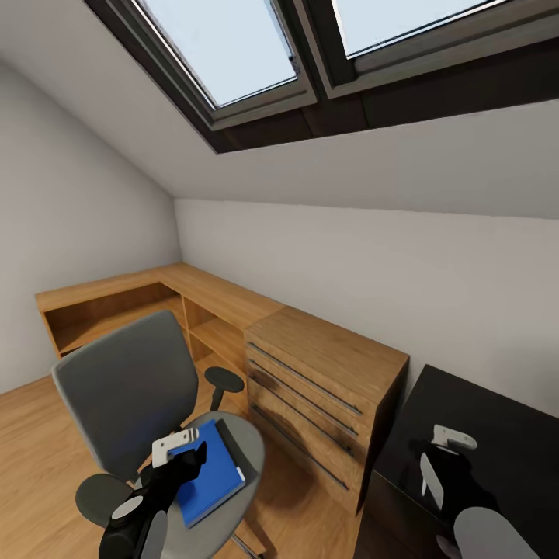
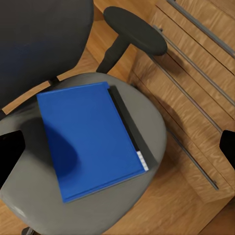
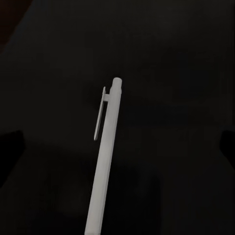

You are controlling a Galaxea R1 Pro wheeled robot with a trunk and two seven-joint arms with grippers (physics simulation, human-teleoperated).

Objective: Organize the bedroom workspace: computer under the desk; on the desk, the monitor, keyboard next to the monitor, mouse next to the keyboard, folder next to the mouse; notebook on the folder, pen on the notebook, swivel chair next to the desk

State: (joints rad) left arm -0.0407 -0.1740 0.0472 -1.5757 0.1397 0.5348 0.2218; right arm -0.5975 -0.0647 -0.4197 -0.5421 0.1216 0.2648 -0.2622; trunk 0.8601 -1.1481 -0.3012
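Two spread end effectors — left (image 1: 186,454) above one folder (image 1: 208,475), right (image 1: 435,458) above one pen (image 3: 105,161) — one swivel chair (image 1: 124,388).

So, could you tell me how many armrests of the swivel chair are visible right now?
2: one armrest beside the light-wood drawer chest, the other armrest on the seat's opposite side, by the left gripper.

Swivel chair (image 1: 124,396): grey upholstered, tall back, black padded armrests; stands on the wood floor beside the light-wood drawer chest.
Folder (image 2: 88,139): flat, bright blue, lying on the chair seat.
Folder's side edge: dark, with a white stretch at one end.
Desk (image 1: 497,435): glossy black top.
Pen (image 3: 105,156): pale, clipped, lying flat on the desk.
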